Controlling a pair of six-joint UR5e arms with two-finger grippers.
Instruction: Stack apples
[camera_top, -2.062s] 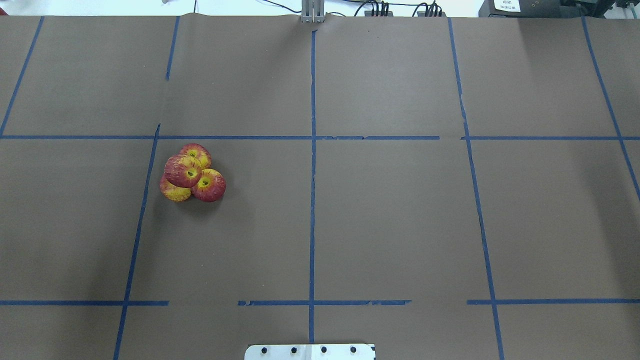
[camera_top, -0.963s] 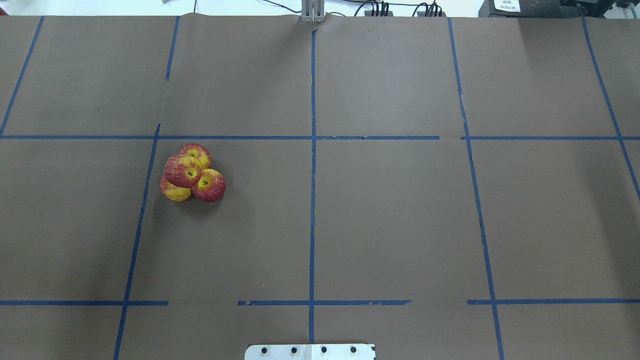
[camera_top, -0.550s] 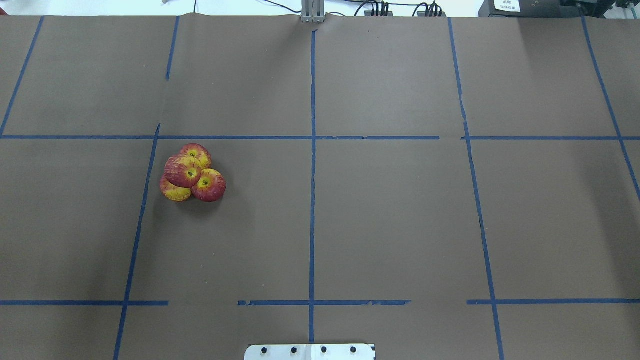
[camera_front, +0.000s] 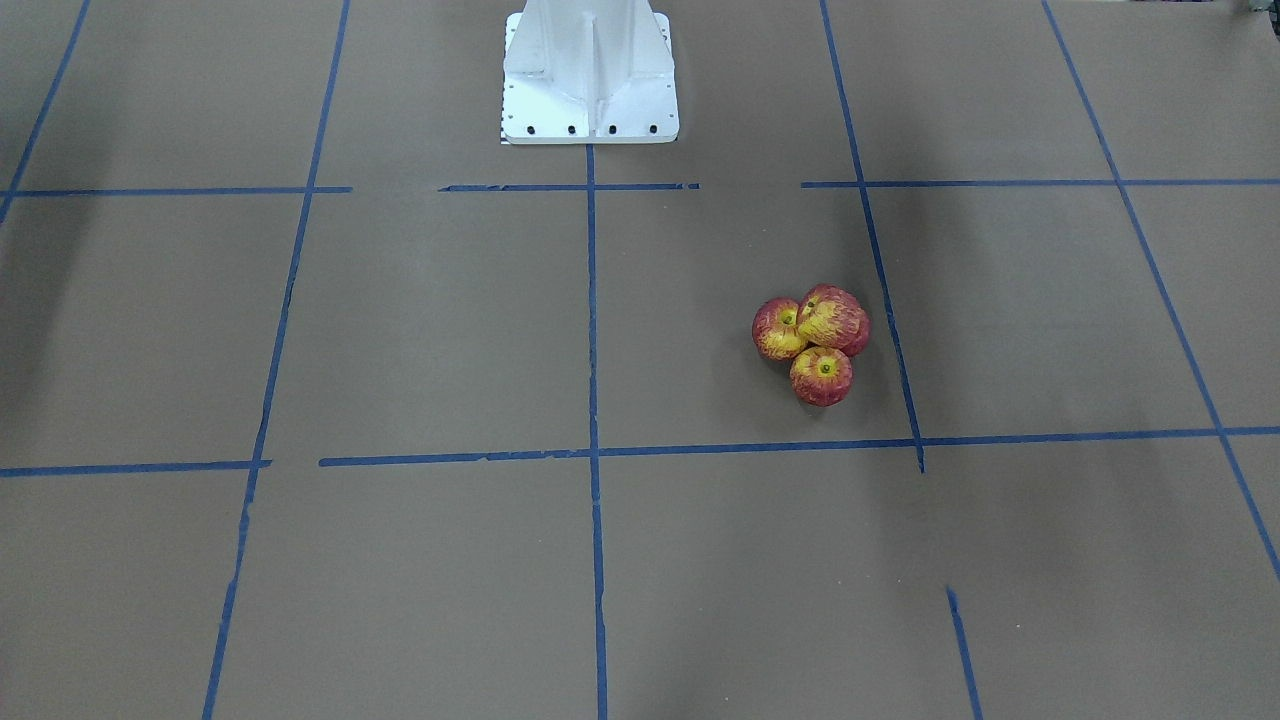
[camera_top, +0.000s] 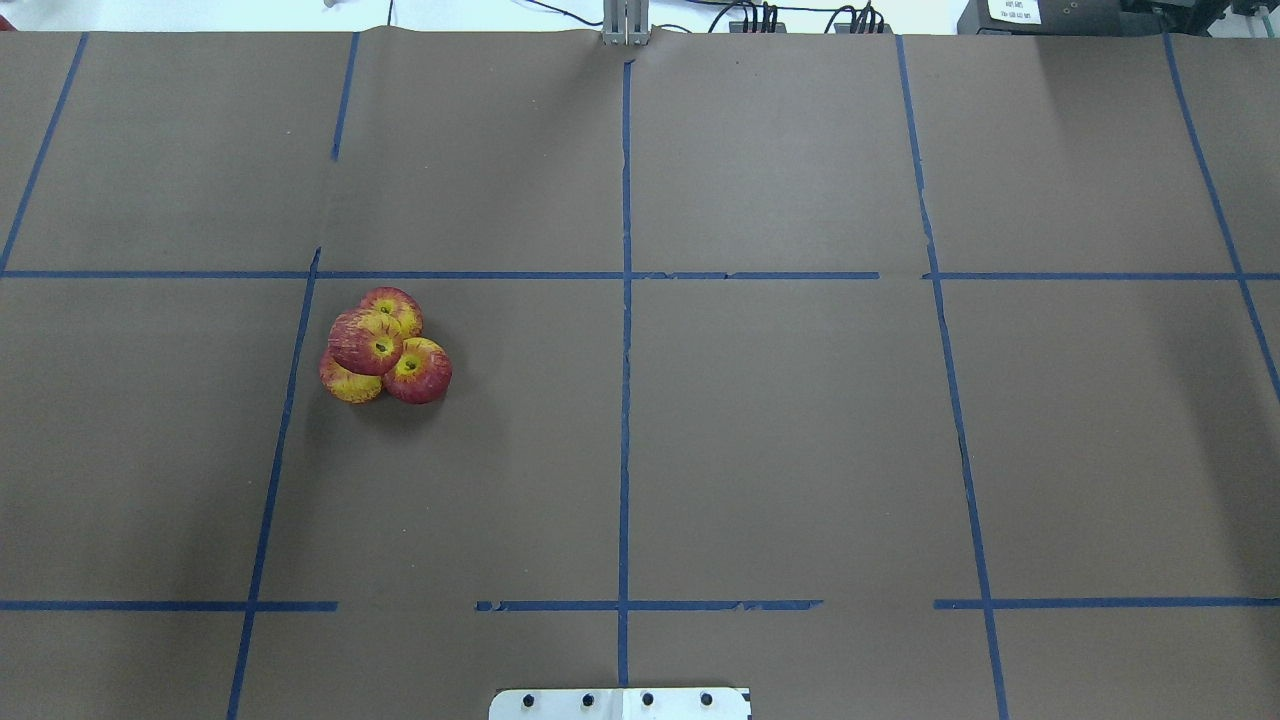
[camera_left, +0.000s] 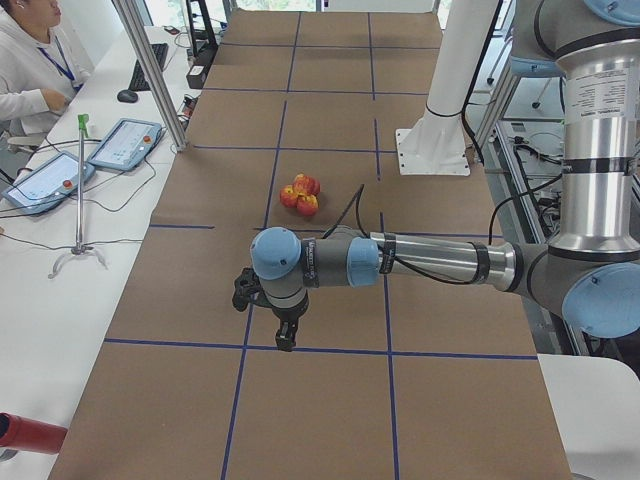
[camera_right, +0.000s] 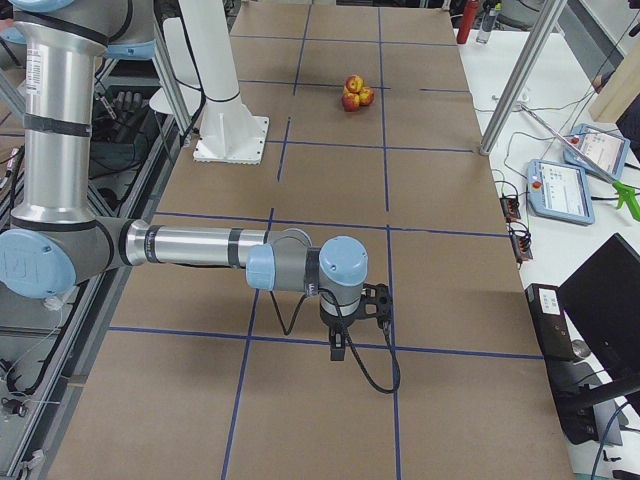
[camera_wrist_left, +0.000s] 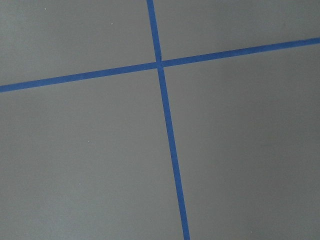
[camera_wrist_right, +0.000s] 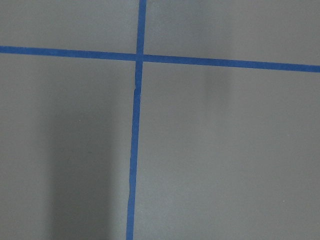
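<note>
Two grippers hang over brown paper (camera_top: 800, 450) crossed by blue tape lines (camera_top: 625, 400). Nearer the fruit, the left gripper (camera_left: 287, 340) points down; the right gripper (camera_right: 337, 350) does likewise, much farther off. Spread or closed: cannot tell for either.

Well beyond the left gripper sit the apples (camera_top: 385, 345). Three touch on the paper and a fourth is seated in the hollow on top. They are glossy, round, red streaked with yellow, and likely to roll.

Judged: the stack is built, and the next move calls only for keeping clear.

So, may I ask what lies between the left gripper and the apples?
Only paper and blue tape separate left gripper and apples, per the exterior left view.
</note>
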